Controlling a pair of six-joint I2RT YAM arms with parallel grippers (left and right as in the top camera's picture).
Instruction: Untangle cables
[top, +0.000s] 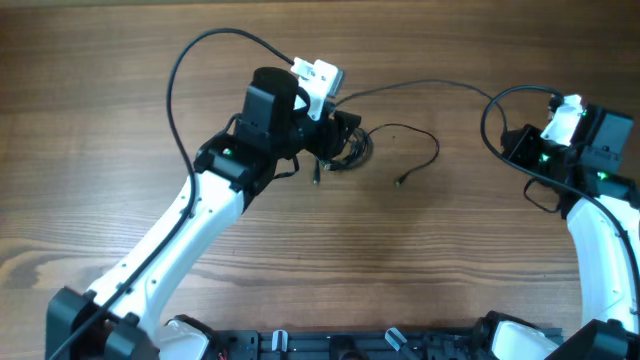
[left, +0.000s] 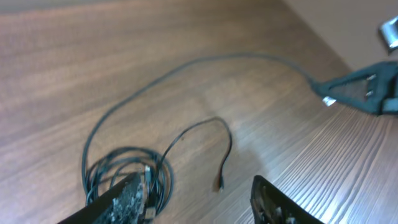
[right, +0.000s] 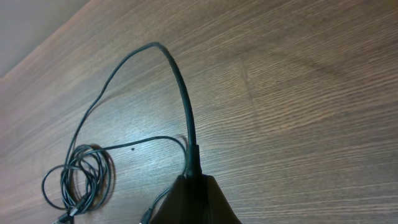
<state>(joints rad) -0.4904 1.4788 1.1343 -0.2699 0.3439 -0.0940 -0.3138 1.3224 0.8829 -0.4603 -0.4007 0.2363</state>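
From overhead you cannot see the fingertips of the left gripper (top: 335, 138). Its black body hides them and covers the near-left part of the coil of thin black cables (top: 355, 150), which lies on the brown wood-grain counter (top: 450, 260). The left wrist view settles the matter: the two fingers (left: 121, 199) stand well apart with nothing clamped between them, though the bottom edge cuts both off. One finger overlaps the coil. It does not touch the loops but only hangs well above them. The loops are too tangled to count separate wires.

A short thin black wire (left: 211, 124) arcs out of the coil and ends in a small plug (left: 219, 185) on bare wood, apart from the loops.

A long thin black cable (top: 440, 85) sweeps from the coil across the counter to the right gripper (top: 515, 145). In the right wrist view you get that gripper only as a dark wedge cut by the bottom edge. Its jaws are pressed together on the end of the long thin black cable, and whatever connector sits at that end is buried in the grip. In the left wrist view the right gripper is a blurred grey shape at the right edge, and its details are hard to make out.
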